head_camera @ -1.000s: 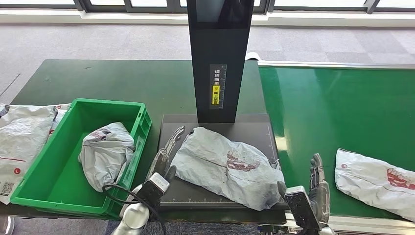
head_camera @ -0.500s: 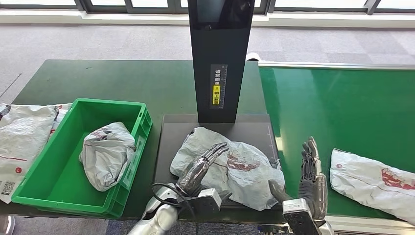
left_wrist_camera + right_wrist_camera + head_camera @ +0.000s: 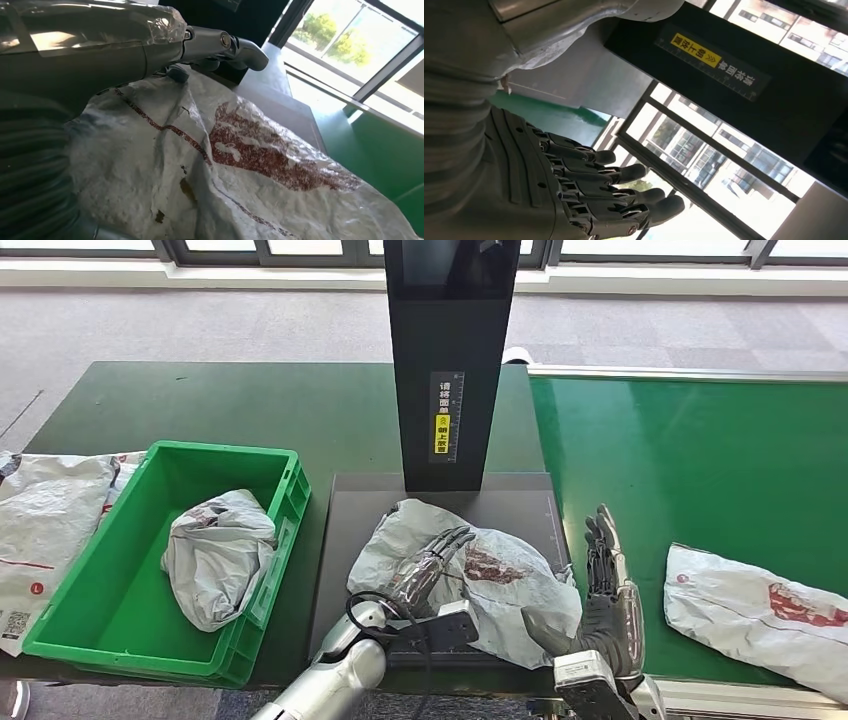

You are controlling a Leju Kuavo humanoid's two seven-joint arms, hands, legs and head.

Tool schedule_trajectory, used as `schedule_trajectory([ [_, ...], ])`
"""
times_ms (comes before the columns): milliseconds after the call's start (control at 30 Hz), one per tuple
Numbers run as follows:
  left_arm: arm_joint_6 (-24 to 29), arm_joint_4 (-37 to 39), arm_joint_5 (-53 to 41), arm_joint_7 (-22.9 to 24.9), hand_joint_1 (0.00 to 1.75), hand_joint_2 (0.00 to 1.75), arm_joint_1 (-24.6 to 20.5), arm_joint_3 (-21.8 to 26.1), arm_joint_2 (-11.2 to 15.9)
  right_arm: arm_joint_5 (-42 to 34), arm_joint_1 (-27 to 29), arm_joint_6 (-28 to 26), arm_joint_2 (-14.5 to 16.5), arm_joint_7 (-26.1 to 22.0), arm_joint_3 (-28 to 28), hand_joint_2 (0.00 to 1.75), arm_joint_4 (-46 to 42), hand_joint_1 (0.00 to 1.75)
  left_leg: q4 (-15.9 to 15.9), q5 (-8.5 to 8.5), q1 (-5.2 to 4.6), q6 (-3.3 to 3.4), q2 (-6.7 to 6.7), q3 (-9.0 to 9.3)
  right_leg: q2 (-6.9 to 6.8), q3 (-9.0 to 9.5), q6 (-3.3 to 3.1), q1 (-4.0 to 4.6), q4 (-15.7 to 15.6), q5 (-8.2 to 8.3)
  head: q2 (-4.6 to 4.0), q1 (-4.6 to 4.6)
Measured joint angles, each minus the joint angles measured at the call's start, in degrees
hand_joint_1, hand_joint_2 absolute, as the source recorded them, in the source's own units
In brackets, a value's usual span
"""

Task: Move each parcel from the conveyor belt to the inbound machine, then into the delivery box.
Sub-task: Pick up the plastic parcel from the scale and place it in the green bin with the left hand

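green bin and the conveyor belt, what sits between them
In the head view, the dark inbound machine platform lies between the green bin and the conveyor belt, with a grey parcel on it under the left hand.

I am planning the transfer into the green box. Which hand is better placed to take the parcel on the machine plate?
The left hand: it lies on the parcel, on the green box side. The right hand stands open beside it.
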Motion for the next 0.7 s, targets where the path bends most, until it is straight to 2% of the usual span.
schedule_trajectory([
  [133, -0.05, 4.78, -1.05, 5.03, 0.0, 1.75, -2.84, -4.96, -0.46, -0.07, -1.25, -0.01, -0.53, -0.07, 0.92, 1.75, 1.45, 0.0, 0.0, 0.01, 0.0, 0.01, -0.03, 0.0, -0.02, 0.03, 0.0, 0.0, 0.0, 0.0, 0.0, 0.0],
  [267, -0.06, 8.31, -1.48, 7.02, 1.75, 1.75, -4.79, -9.86, -0.55, -0.27, -2.0, 0.05, -0.81, -0.1, 1.33, 1.75, 2.45, 0.0, 0.0, 0.01, 0.0, 0.02, -0.07, 0.01, -0.05, 0.07, 0.01, 0.0, 0.0, 0.0, 0.0, 0.0],
  [400, 1.0, 10.45, -2.18, 6.75, 1.75, 1.75, -5.64, -12.43, -0.56, -0.48, -2.45, 0.28, -0.9, -0.09, 1.48, 1.75, 3.09, 0.0, 0.0, 0.01, 0.0, 0.02, -0.12, 0.01, -0.08, 0.09, 0.01, 0.0, 0.0, 0.0, 0.0, 0.0],
  [700, 1.3, 11.54, -7.46, 5.87, 1.75, 1.75, -6.01, -12.54, -0.55, -0.52, -3.48, 0.87, -0.93, -0.19, 1.52, 1.75, 4.24, 0.0, 0.0, 0.01, 0.0, 0.03, -0.12, 0.07, -0.1, 0.18, 0.01, 0.0, 0.0, 0.0, 0.0, 0.0],
])
